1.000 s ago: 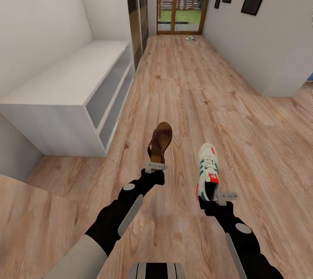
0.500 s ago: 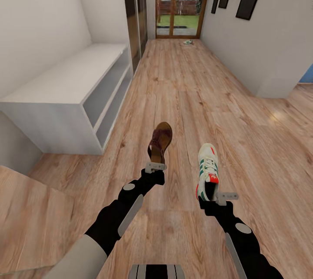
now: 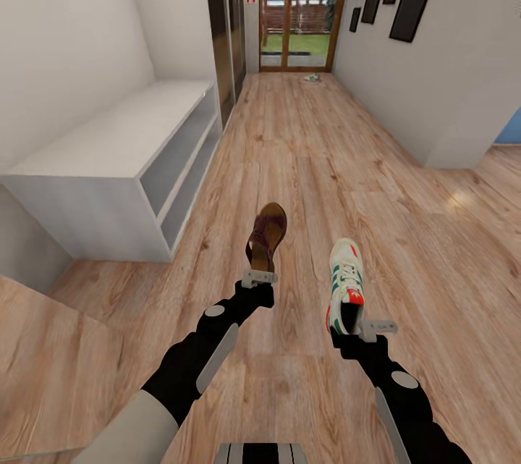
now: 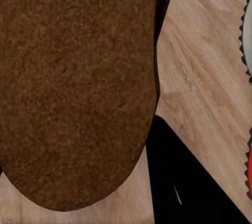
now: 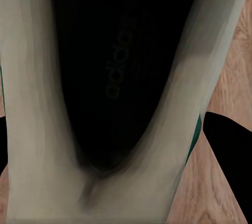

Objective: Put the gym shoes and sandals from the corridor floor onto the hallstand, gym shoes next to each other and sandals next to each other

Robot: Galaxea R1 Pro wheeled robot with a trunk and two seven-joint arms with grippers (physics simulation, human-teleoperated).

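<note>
Left gripper [image 3: 258, 278] jaws grip a dark brown leather sandal [image 3: 266, 235] by its heel. Right gripper [image 3: 360, 328] clamps a white green-striped sneaker [image 3: 346, 281], both held off the floor for carrying. Long white hallstand [image 3: 108, 138] at 10 o'clock.

Dark brown leather sandal [image 3: 266, 236] with a tan-brown insole; white lace-up gym shoe [image 3: 346, 283] with green side stripes and red-orange patches; plain white low hallstand [image 3: 108, 167]; warm wood-grain plank floor [image 3: 318, 160].
</note>
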